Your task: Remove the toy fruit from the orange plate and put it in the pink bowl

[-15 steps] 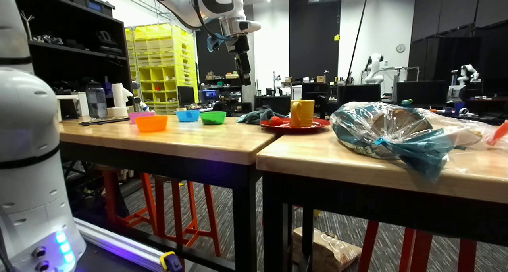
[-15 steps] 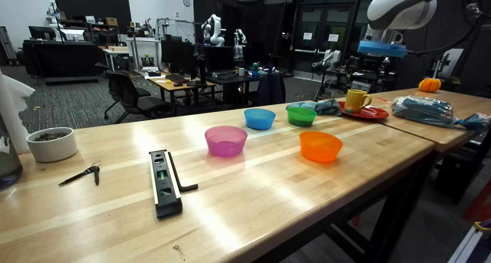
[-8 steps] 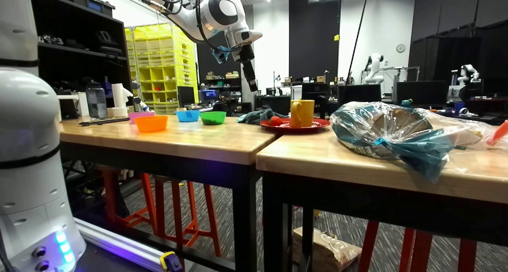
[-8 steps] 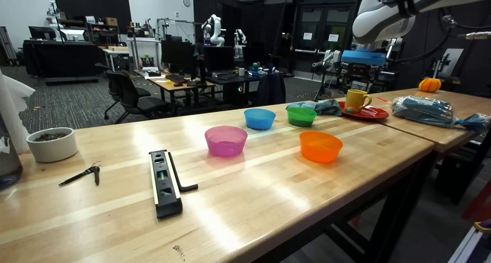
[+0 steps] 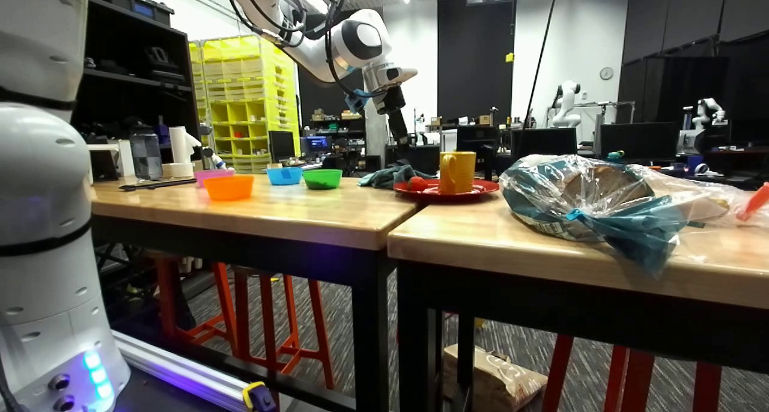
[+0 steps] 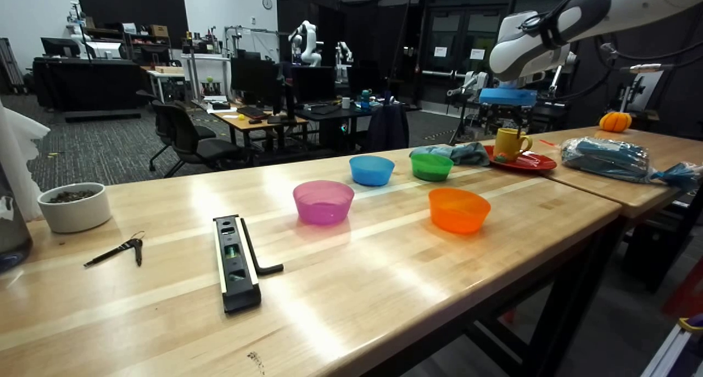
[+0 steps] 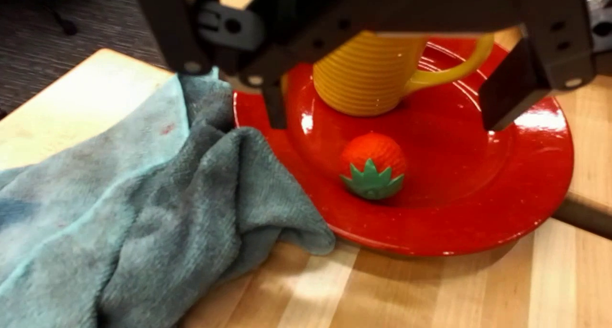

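– Though lower than a second ago, hovering a spread claw [image 7: 385, 122] above the red plate [image 7: 449, 227], pinching nothing. Imo lining up for the toy strawberry [image 7: 373, 165] on it.

– Snags tho?

– Watch the mug [image 7: 370, 79] sharing it, plus the cloth [image 7: 181, 208] beside. Then off to the pink bowl [image 6: 324, 203], well away from that plate.
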`<state>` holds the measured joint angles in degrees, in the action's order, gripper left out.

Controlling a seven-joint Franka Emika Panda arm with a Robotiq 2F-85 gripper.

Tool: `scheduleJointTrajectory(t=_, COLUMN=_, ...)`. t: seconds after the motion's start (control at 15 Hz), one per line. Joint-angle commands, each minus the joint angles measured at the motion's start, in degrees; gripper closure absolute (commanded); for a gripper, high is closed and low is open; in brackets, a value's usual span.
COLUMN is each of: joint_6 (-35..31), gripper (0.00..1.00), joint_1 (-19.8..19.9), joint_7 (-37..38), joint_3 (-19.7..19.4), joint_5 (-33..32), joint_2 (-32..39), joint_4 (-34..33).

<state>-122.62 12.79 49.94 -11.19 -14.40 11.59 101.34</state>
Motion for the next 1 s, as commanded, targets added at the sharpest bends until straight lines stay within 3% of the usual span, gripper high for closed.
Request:
scheduleJointTrajectory(t=0.0, joint_6=0.6, gripper=0.0, joint_1=-0.8, joint_7=-0.8, joint_3=-1.8, joint_5=0.4, joint_2=6.1, joint_4=-6.2)
scheduleJointTrajectory(t=0.47, joint_6=4.2, gripper=0.0, joint_1=-0.3, joint_7=-1.5, joint_3=-4.5, joint_5=1.0, joint_2=15.2, joint_4=-15.5)
scheduleJointTrajectory(t=0.93, joint_6=12.4, gripper=0.0, joint_1=0.5, joint_7=-3.5, joint_3=-5.1, joint_5=3.4, joint_2=18.9, joint_4=-19.9)
